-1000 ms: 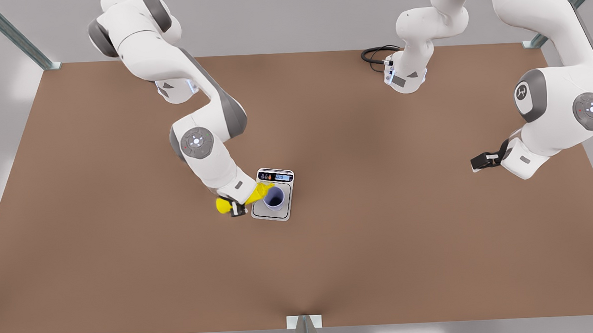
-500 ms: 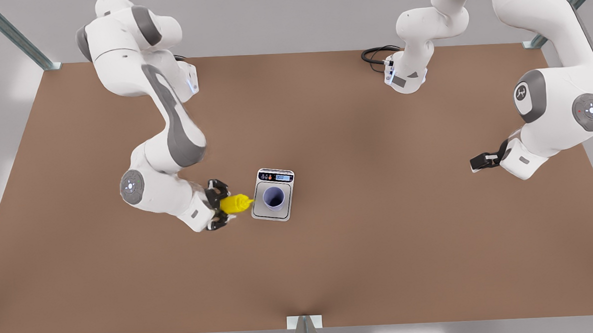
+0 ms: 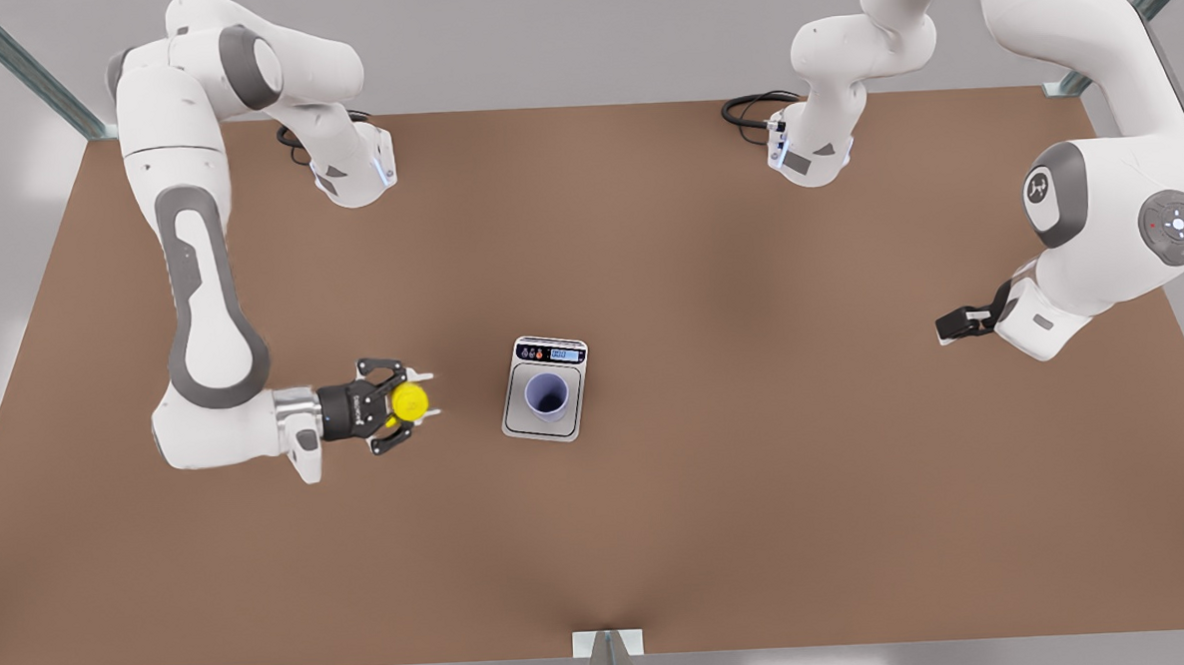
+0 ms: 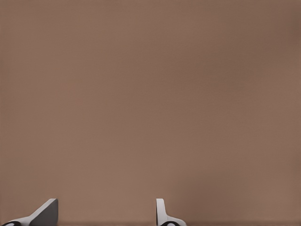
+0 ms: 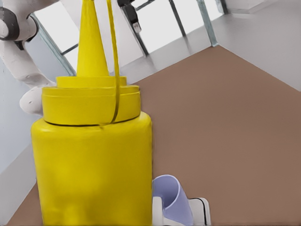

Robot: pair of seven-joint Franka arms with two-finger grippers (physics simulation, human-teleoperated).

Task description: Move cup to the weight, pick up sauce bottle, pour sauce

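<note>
Looking at the big stuff first: the brown table [image 3: 720, 527] is wide & flat. Two white arms reach over it.

The R arm lies low on the front view's left. The right gripper [image 3: 423, 397] sits at its end, w/ its fingers [image 3: 420, 379] pressed on both sides of the sauce bottle [image 3: 410, 403]. In the right wrist view the sauce bottle [image 5: 91, 165] stands straight up, cone tip on top, very close to the camera.

The L arm waits far off on the front view's right. The left gripper [image 3: 951, 325] hangs near the table edge, holding nothing. In the left wrist view its two fingers [image 4: 44, 214] are apart over bare table.

The weight [image 3: 545, 390] lies flat in the middle of the table, display strip at the far end. The cup [image 3: 546, 394] stands on its plate, mouth up. The bottle is well apart from it, off to the front view's left.

Step, I think: the cup part looks done, since it sits on the weight. The bottle is in the grip, but it was already tipped over the cup, so the pour looks done.

Next move needs: carry the bottle further away from the cup, to the front view's left.
</note>
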